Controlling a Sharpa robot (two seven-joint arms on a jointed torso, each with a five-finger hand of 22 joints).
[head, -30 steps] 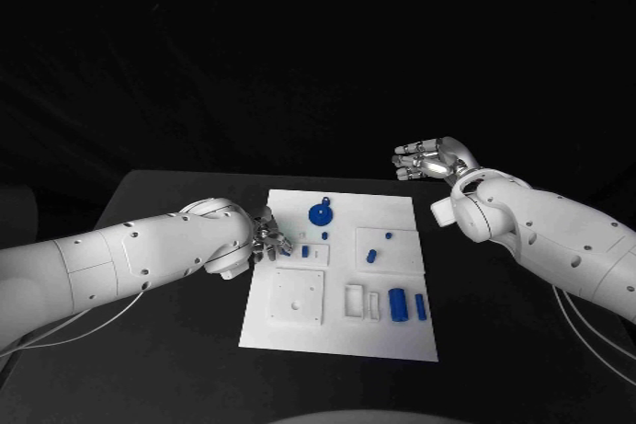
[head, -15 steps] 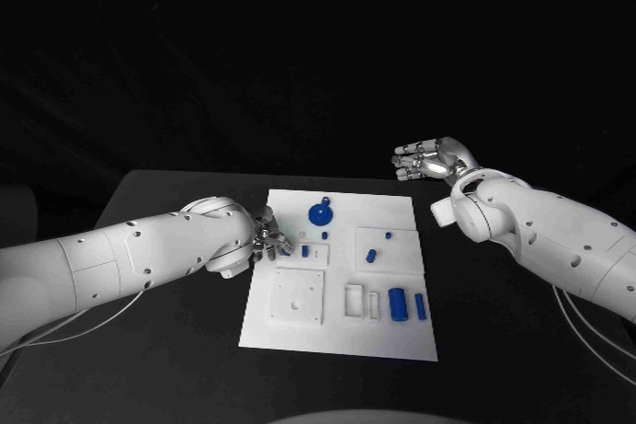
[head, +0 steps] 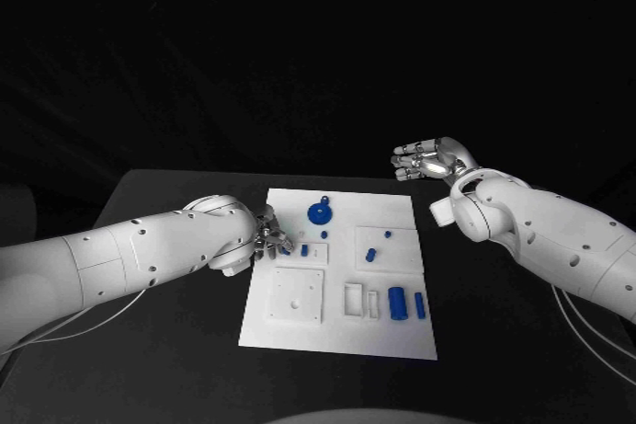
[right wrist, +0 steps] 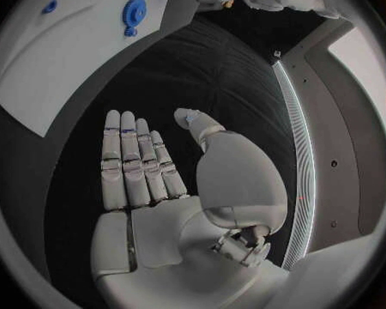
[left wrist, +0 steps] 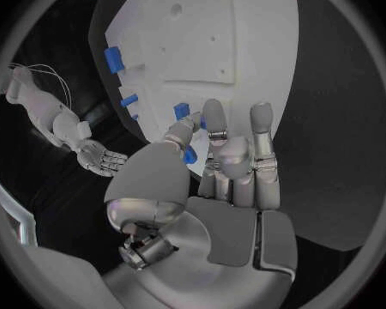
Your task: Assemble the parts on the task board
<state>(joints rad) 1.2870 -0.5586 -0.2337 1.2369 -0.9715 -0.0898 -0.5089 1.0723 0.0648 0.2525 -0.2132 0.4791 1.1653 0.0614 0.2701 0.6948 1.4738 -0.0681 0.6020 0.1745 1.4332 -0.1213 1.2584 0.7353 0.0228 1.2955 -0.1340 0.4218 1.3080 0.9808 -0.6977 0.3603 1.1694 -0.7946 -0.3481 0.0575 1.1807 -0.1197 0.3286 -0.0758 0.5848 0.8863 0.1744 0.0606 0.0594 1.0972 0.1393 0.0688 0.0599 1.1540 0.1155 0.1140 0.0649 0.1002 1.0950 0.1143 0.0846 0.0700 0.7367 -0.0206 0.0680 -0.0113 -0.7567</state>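
Reaching left hand [head: 269,237] fingertips onto task board [head: 342,337]; grip unclear; right hand [head: 426,159] open, empty

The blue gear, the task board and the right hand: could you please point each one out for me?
blue gear [head: 320,212], head view, on its round face.
task board [head: 338,337], head view, on a bare near part.
right hand [right wrist: 145,168], right wrist view, on its fingers.

We see the white task board [head: 342,325] flat mid-table, blue parts on it: a round gear-like piece [head: 320,212] and upright pegs [head: 399,304].
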